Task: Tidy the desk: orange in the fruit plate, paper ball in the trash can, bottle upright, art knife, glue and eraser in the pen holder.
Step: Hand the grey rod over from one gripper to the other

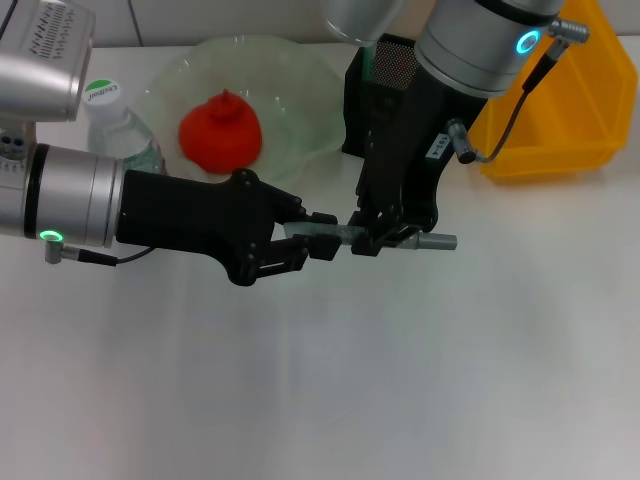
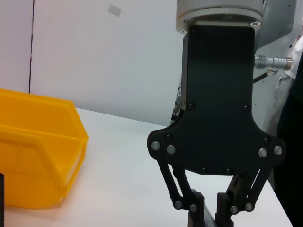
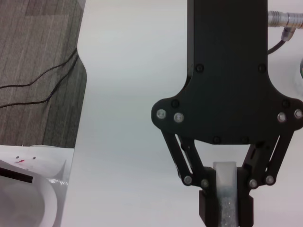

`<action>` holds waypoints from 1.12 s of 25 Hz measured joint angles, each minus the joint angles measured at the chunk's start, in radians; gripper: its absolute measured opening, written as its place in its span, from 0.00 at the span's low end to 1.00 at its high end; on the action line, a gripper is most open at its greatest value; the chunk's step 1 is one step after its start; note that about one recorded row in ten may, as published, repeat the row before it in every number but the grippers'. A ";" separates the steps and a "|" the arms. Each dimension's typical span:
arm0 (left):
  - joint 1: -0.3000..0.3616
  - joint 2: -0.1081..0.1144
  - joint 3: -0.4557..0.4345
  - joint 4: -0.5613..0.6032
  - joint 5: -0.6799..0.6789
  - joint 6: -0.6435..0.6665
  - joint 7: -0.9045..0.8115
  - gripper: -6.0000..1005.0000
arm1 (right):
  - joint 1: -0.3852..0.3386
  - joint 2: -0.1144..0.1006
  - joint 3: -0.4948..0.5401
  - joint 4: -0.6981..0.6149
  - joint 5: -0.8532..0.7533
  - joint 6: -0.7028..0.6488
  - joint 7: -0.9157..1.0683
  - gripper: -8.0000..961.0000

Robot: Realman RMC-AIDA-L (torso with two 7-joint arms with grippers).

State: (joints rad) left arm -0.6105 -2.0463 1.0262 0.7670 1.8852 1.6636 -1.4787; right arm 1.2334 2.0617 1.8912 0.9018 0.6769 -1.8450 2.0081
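Observation:
A thin grey stick that looks like the art knife (image 1: 436,241) hangs level over the desk (image 1: 330,380), held from both sides. My left gripper (image 1: 325,243) reaches in from the left and is shut on one end; the left wrist view shows that gripper (image 3: 226,208) clamping the pale stick (image 3: 224,187). My right gripper (image 1: 385,238) comes down from above and is shut on the stick's middle, also seen in the right wrist view. The orange (image 1: 220,130) lies in the fruit plate (image 1: 305,85). The bottle (image 1: 112,120) stands upright. Paper ball, glue and eraser are out of view.
The black mesh pen holder (image 1: 385,65) stands behind my right arm, beside the fruit plate. The yellow trash can (image 1: 560,120) (image 2: 38,146) sits at the back right. Bare white tabletop stretches across the whole front half.

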 joint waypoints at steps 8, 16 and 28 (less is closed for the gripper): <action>-0.001 0.000 0.000 0.000 -0.001 -0.004 -0.002 0.22 | 0.000 0.000 -0.006 0.000 -0.003 0.004 -0.003 0.16; 0.004 0.000 0.000 -0.002 -0.007 -0.014 -0.006 0.22 | 0.000 0.000 -0.004 0.000 0.003 -0.002 -0.017 0.15; 0.008 -0.003 -0.050 -0.012 -0.007 -0.014 -0.003 0.31 | 0.000 0.001 0.000 0.000 0.004 0.000 -0.013 0.15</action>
State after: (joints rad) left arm -0.6030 -2.0496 0.9765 0.7553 1.8779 1.6496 -1.4819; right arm 1.2334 2.0632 1.8908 0.9020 0.6811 -1.8451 1.9947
